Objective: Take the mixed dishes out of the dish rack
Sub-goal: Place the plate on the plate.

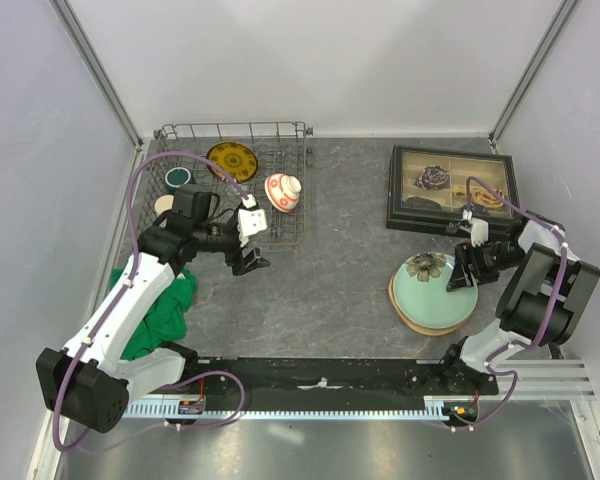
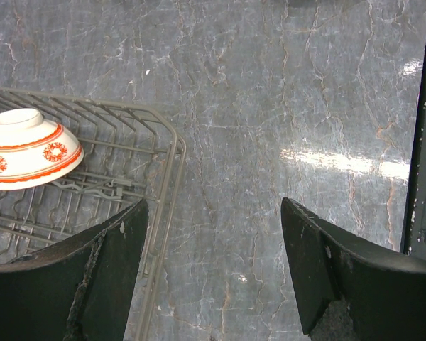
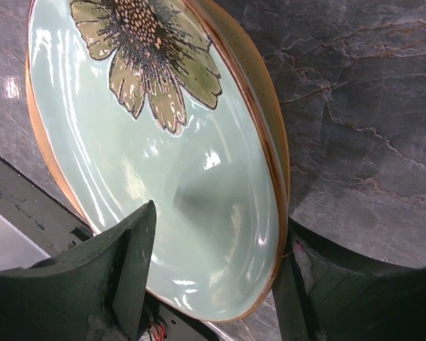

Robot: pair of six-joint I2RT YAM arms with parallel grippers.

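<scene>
The green plate (image 1: 432, 290) is lying on the cream plate (image 1: 420, 329), out of the rack (image 1: 280, 128). The right gripper (image 3: 220, 277) is straddling its rim loosely, fingers apart. Bowl (image 1: 282, 191), gold dish (image 1: 231, 159), mug (image 1: 178, 179) and cup (image 1: 164, 205) are sitting in the rack. The left gripper (image 2: 213, 270) is hanging wide open, empty.

No legible text, label, brand, number or sign in any of the three views. Only ornament without lettering: red bands and round red medallions on the small red-and-white ceramic bowl (image 2: 25, 153), and a painted olive-and-black flower on the pale green glazed round plate (image 3: 163, 199).
</scene>
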